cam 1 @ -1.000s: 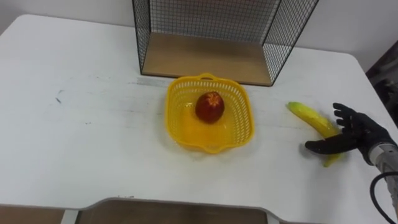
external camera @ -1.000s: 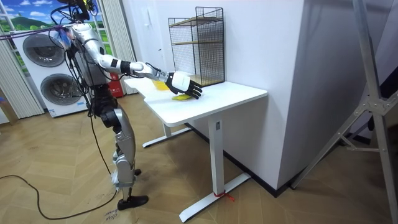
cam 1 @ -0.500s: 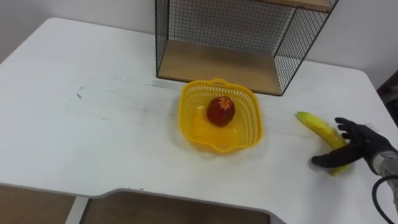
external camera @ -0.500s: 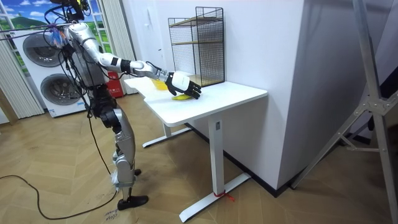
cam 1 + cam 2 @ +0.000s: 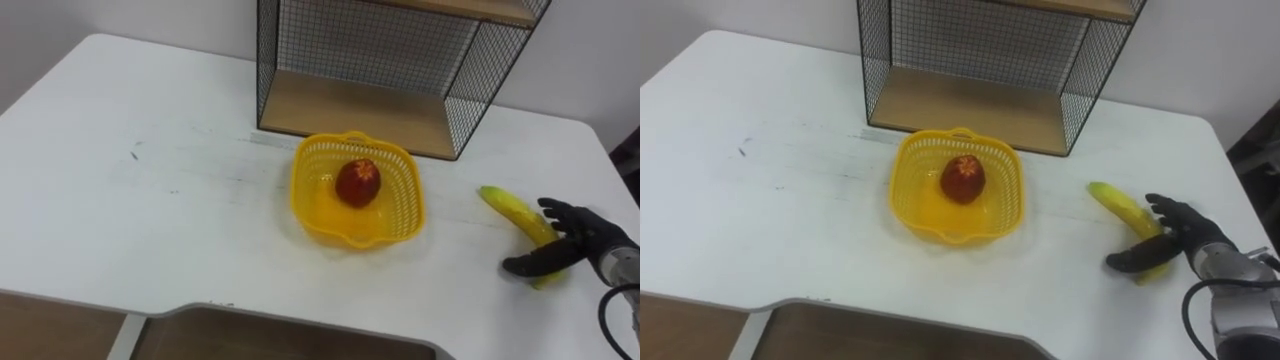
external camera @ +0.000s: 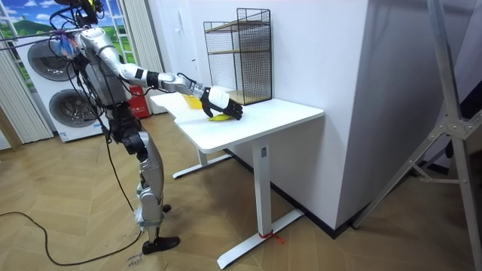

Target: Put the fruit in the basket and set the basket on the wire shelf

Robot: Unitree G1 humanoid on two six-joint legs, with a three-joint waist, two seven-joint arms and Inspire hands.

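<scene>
Black right hand [image 5: 578, 243] has its thumb and fingers open on either side of the near end of the yellow banana [image 5: 508, 206], which lies on the white table [image 5: 150, 200]. Further left, a red fruit [image 5: 357, 184] sits in the yellow basket [image 5: 404, 216], just before the wire shelf [image 5: 350, 112]. The room view adds the robot standing at the table's end, arm outstretched, with washing machines [image 6: 54, 62] behind.

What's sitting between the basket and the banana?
Nothing. In the left eye view, only bare white table separates the yellow basket from the banana; they lie apart.
</scene>
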